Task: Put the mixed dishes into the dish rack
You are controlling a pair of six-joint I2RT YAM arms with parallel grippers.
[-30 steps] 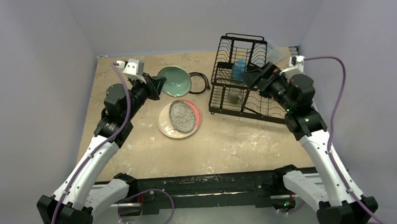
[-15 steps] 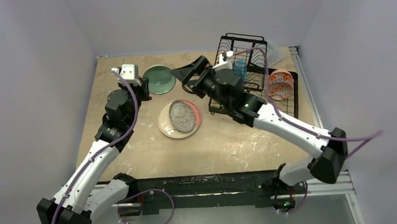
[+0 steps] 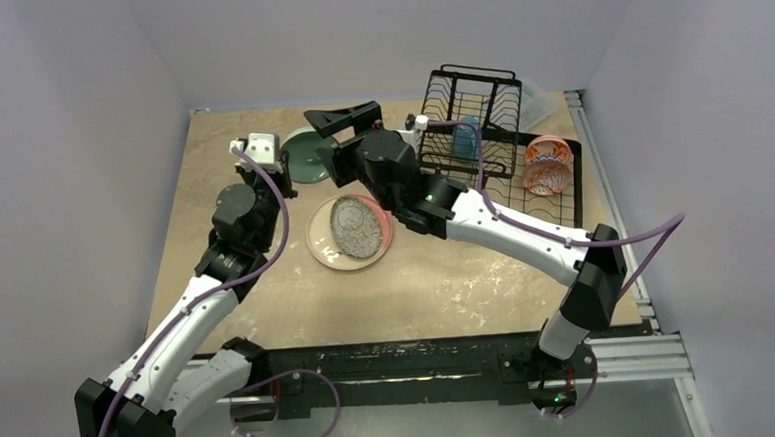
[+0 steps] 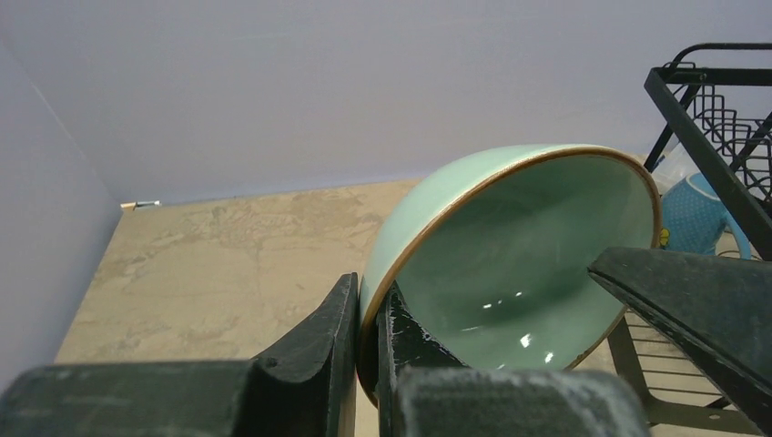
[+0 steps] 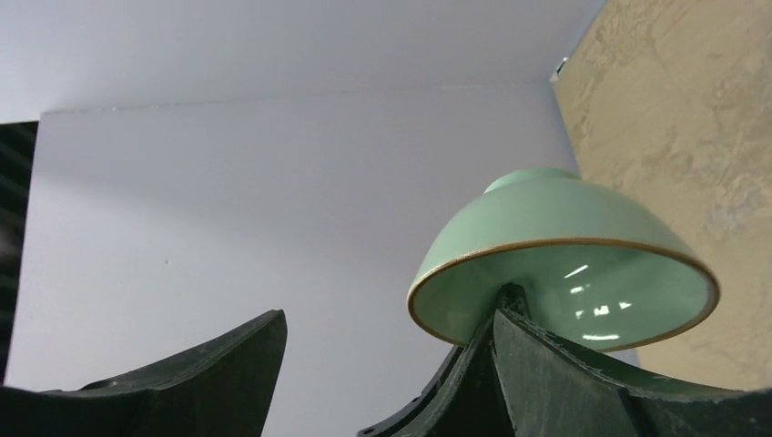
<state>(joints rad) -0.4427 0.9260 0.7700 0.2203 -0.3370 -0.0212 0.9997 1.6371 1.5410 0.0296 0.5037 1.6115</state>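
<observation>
My left gripper point(image 4: 369, 293) is shut on the rim of the teal bowl point(image 4: 510, 246), which is tipped on its side above the table; it also shows in the top view point(image 3: 303, 161). My right gripper point(image 5: 391, 309) is open right at the bowl point(image 5: 564, 259), with one finger at the bowl's opening; from above the gripper point(image 3: 340, 131) is just right of the bowl. The cream-and-pink plate point(image 3: 321, 244) lies on the table with the grey speckled oval dish point(image 3: 355, 227) on it. The black dish rack point(image 3: 485, 103) holds the blue cup point(image 3: 467, 136) and a red-orange bowl point(image 3: 546, 165). The grey mug is hidden.
My right arm point(image 3: 504, 227) stretches across in front of the rack and over the plate's far edge. The rack's frame point(image 4: 701, 109) and blue cup point(image 4: 696, 214) lie just behind the bowl in the left wrist view. Walls close the table's far and side edges.
My right arm has swung left from the rack to the teal bowl, uncovering the red-orange bowl in the rack. My left gripper has moved the bowl slightly left and tipped it.
</observation>
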